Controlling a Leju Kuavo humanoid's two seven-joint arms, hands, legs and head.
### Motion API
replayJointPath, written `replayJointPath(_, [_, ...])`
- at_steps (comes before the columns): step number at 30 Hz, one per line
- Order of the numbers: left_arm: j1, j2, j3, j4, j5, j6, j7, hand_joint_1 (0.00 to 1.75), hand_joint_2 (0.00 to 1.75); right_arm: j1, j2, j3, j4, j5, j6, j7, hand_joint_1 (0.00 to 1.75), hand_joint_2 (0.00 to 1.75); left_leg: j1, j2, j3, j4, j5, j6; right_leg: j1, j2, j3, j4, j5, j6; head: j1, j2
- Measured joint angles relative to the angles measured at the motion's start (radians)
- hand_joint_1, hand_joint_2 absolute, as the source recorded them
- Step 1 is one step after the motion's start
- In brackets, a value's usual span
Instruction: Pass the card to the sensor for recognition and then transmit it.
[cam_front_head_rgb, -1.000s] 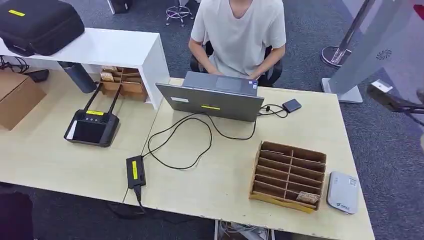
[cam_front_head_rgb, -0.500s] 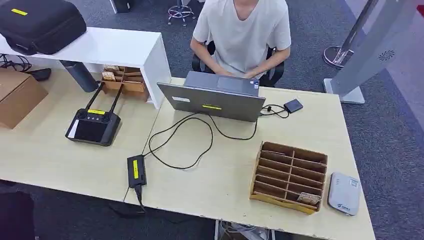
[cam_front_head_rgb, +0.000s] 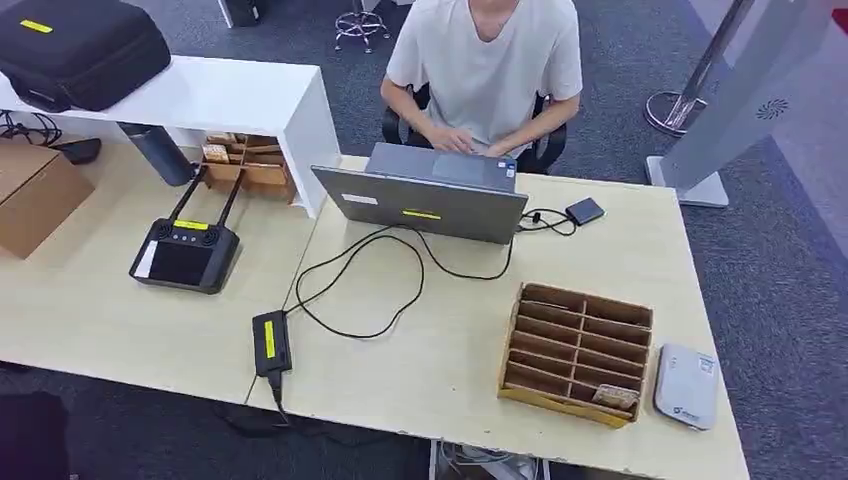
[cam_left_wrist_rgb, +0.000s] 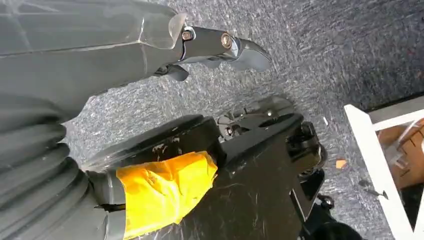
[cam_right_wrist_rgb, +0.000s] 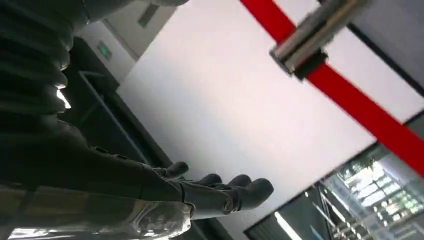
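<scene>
We looked down on a long pale wooden table (cam_front_head_rgb: 120, 320) that stood on dark grey carpet (cam_front_head_rgb: 790, 290). Near the table's right end sat a brown cardboard box with many slots (cam_front_head_rgb: 577, 352), and a small tan card (cam_front_head_rgb: 614, 396) lay in the slot nearest to us, at the box's right end. Just beside the box, further to the right, lay a flat white sensor box with rounded corners (cam_front_head_rgb: 686, 385). In the middle of the table stood an open grey laptop (cam_front_head_rgb: 422, 195), and a person in a white T-shirt (cam_front_head_rgb: 485, 60) sat behind it with both hands at the keys. A black cable (cam_front_head_rgb: 360, 275) looped from the laptop across the table to a black power brick with a yellow label (cam_front_head_rgb: 270, 342) near the front edge. To the left lay a black remote controller with two antennas (cam_front_head_rgb: 185, 250) and a brown cardboard carton (cam_front_head_rgb: 35, 195). A white shelf (cam_front_head_rgb: 230, 95) stood on the table at the back left, with a black soft case (cam_front_head_rgb: 80, 50) on top. Our left hand (cam_left_wrist_rgb: 215, 47) hung over the carpet with its fingers straight and nothing in them. Our right hand (cam_right_wrist_rgb: 220, 192) was raised before a white wall (cam_right_wrist_rgb: 225, 115), its fingers slightly curled, apart, and holding nothing.
</scene>
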Motion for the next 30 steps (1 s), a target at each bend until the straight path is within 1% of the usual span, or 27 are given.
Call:
replayJointPath(3, [0.001,0.0,0.001,0.0,0.002,-0.01,0.015,0.0,1.75,0.052,0.101,-0.002,-0.018,0.004,0.01,0.027,0.0,1.75,0.001,0.002,0.001,-0.001,-0.001,-0.001,0.0,0.002,0.0,0.0,0.0,0.0,0.0,0.0])
replayJointPath(5, [0.003,-0.001,0.004,0.001,0.011,-0.024,0.021,0.0,1.75,0.072,0.185,0.006,-0.018,0.005,-0.003,0.045,0.0,1.75,0.001,0.003,0.001,-0.001,-0.001,-0.001,0.001,0.003,0.0,0.0,0.0,0.0,-0.001,0.0])
replayJointPath(7, [0.005,-0.001,0.011,0.001,0.022,-0.037,0.025,0.0,1.75,0.08,0.252,0.019,-0.007,0.005,-0.011,0.059,0.0,1.75,0.0,0.005,0.002,-0.002,-0.001,-0.001,0.0,0.005,0.0,0.0,0.0,-0.001,0.0,0.0])
replayJointPath(10, [0.007,0.0,0.022,0.001,0.028,-0.062,0.026,0.0,1.75,0.081,0.336,0.044,0.032,0.005,-0.014,0.073,0.0,1.75,0.001,0.008,0.003,-0.002,-0.001,-0.001,0.0,0.007,0.0,0.001,0.0,-0.001,0.0,0.0])
replayJointPath(14, [0.009,0.0,0.031,0.001,0.045,-0.089,0.026,0.0,1.75,0.069,0.444,0.087,0.088,0.005,0.023,0.092,0.0,1.75,0.001,0.008,0.003,-0.002,-0.001,-0.001,0.0,0.008,0.001,0.001,0.0,-0.002,0.0,0.0])
replayJointPath(17, [0.012,0.0,0.047,0.001,0.065,-0.113,0.031,0.0,1.75,0.035,0.519,0.108,0.149,0.005,0.031,0.104,0.0,1.75,0.001,0.01,0.004,-0.002,0.0,-0.002,0.0,0.01,0.001,0.002,0.0,-0.002,-0.001,0.0])
replayJointPath(18, [0.013,0.0,0.05,0.001,0.072,-0.12,0.036,0.0,0.0,0.016,0.541,0.111,0.179,0.005,0.029,0.102,0.0,1.75,0.001,0.011,0.004,-0.002,0.0,-0.002,0.0,0.011,0.001,0.002,0.001,-0.002,0.0,0.0])
replayJointPath(20, [0.014,0.0,0.054,0.002,0.078,-0.127,0.04,0.0,0.0,-0.017,0.571,0.114,0.232,0.0,0.024,0.101,0.0,1.75,0.001,0.013,0.004,-0.002,0.0,-0.002,0.0,0.012,0.001,0.002,0.001,-0.003,0.0,0.0])
replayJointPath(22, [0.015,0.001,0.061,0.002,0.088,-0.125,0.05,0.0,0.0,-0.063,0.606,0.103,0.295,-0.033,0.028,0.091,0.0,1.75,0.001,0.014,0.004,-0.002,0.0,-0.003,0.001,0.013,0.001,0.002,0.002,-0.004,0.0,0.0])
replayJointPath(23, [0.016,0.001,0.066,0.002,0.097,-0.122,0.056,0.0,1.75,-0.092,0.628,0.084,0.332,-0.073,0.037,0.08,0.0,1.75,0.001,0.015,0.005,-0.002,0.0,-0.003,0.0,0.013,0.001,0.002,0.002,-0.004,0.0,0.0])
replayJointPath(25, [0.019,0.001,0.077,0.002,0.109,-0.114,0.058,0.0,1.75,-0.15,0.676,0.022,0.403,-0.179,0.066,0.064,0.0,1.75,0.001,0.016,0.006,-0.002,0.0,-0.003,0.0,0.014,0.001,0.002,0.002,-0.004,0.0,0.0])
replayJointPath(27, [0.022,0.002,0.082,0.002,0.118,-0.112,0.063,0.0,1.75,-0.203,0.714,-0.044,0.47,-0.253,0.097,0.06,0.0,1.75,0.001,0.015,0.006,-0.002,0.001,-0.003,0.0,0.014,0.001,0.002,0.002,-0.004,0.0,0.0])
replayJointPath(28, [0.025,0.002,0.082,0.002,0.123,-0.111,0.064,0.0,1.75,-0.229,0.731,-0.082,0.512,-0.283,0.103,0.06,0.0,1.75,0.001,0.015,0.006,-0.002,0.001,-0.004,0.0,0.014,0.001,0.003,0.002,-0.004,0.0,0.0])
replayJointPath(30, [0.028,0.002,0.085,0.002,0.134,-0.104,0.066,0.0,1.75,-0.265,0.76,-0.139,0.583,-0.33,0.089,0.059,0.0,1.75,0.001,0.015,0.006,-0.002,0.001,-0.004,0.0,0.014,0.001,0.003,0.002,-0.004,-0.001,0.0])
